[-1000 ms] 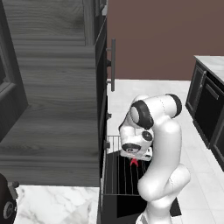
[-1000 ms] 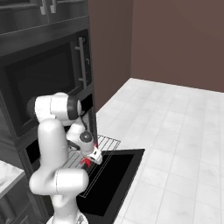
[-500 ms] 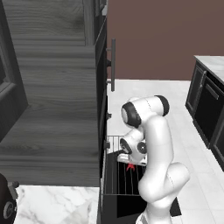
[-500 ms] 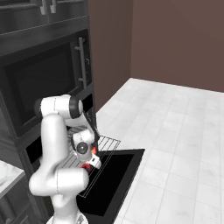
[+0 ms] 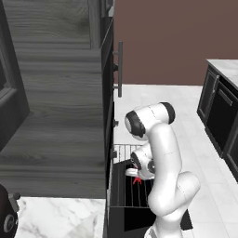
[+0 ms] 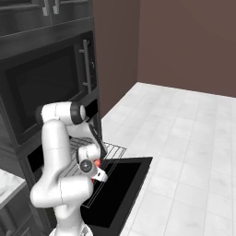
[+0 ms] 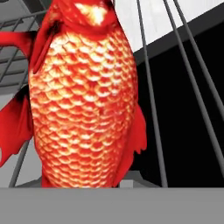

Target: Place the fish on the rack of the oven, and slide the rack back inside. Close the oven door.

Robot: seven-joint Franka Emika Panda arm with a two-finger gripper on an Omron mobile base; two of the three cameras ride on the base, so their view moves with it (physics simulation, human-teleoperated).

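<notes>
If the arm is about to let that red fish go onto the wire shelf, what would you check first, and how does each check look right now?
1. Fish held in the gripper: ok, jaws shut on it.
2. Rack pulled out of the oven: ok, it sticks out over the open oven door.
3. Fish over the rack: ok, rack wires run right behind it in the hand view.
4. Fish already resting on the wires: cannot tell.
5. Landing spot free of other things: ok as far as the visible wires show.
6. Door down far enough for the rack to slide back: ok, it lies flat.
</notes>
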